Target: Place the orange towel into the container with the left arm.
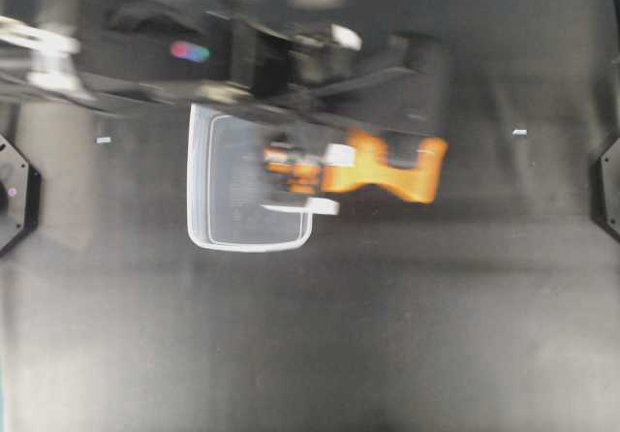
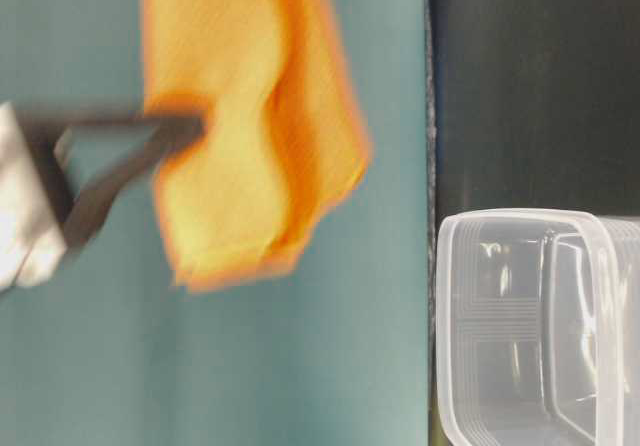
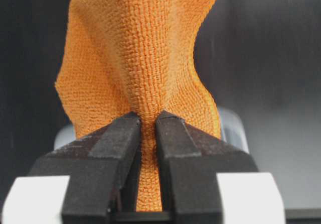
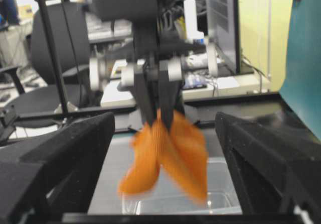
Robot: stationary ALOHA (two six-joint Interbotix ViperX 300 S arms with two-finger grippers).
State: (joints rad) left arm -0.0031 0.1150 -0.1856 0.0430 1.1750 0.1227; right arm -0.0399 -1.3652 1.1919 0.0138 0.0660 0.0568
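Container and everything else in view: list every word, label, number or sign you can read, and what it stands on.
No text can be read in any view.
Container: faint raised marks on its floor, too blurred to read.
Orange towel: no label showing.
Left claw: no markings.
Monitor in the background of the right wrist view: no text can be made out.

From overhead we look straight down on the table, with the container left of centre. Our table-level view sits low and close, turned on its side, the container at its lower right edge. Our left wrist view peers along its own gripper, very near the towel, the container behind it. Our right wrist view faces across the table, between its spread fingers, toward the container. All four views share the container.
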